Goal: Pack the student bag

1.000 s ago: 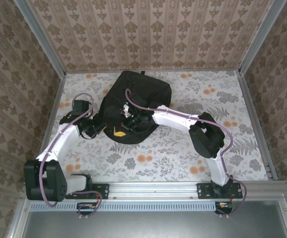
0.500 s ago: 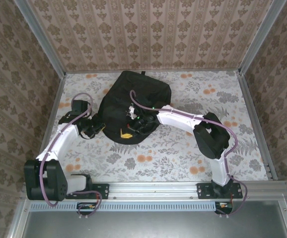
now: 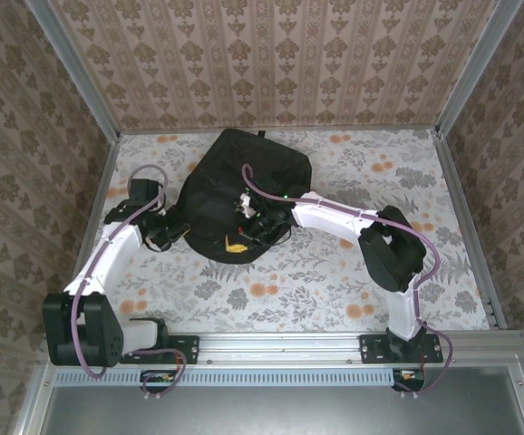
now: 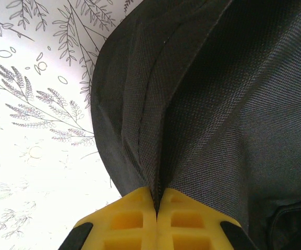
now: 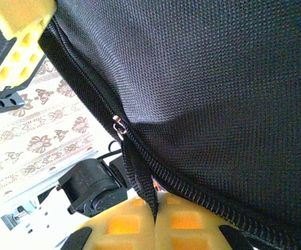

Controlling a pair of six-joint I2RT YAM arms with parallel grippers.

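The student bag (image 3: pixel 244 181), a large black fabric backpack, lies at the middle back of the table. My left gripper (image 3: pixel 180 234) is at its left edge, shut on a pinched fold of the black fabric (image 4: pixel 155 177) along a seam. My right gripper (image 3: pixel 236 244) is at the bag's near edge, shut on a black woven zipper pull strap (image 5: pixel 140 177). That strap hangs from the metal slider (image 5: pixel 119 125) on the zipper line. The left gripper's yellow fingers (image 5: pixel 20 36) show at the upper left of the right wrist view. What is inside the bag is hidden.
The floral-patterned table (image 3: pixel 334 263) is enclosed by patterned walls with metal frame posts (image 3: pixel 461 82) at the back corners. A metal rail (image 3: pixel 280 343) with both arm bases runs along the near edge. The right arm's elbow (image 3: pixel 389 249) stands right of the bag.
My right gripper has slid a little to the right along the bag's near edge, still holding the zipper pull. The left gripper keeps its hold on the fabric and has barely moved.
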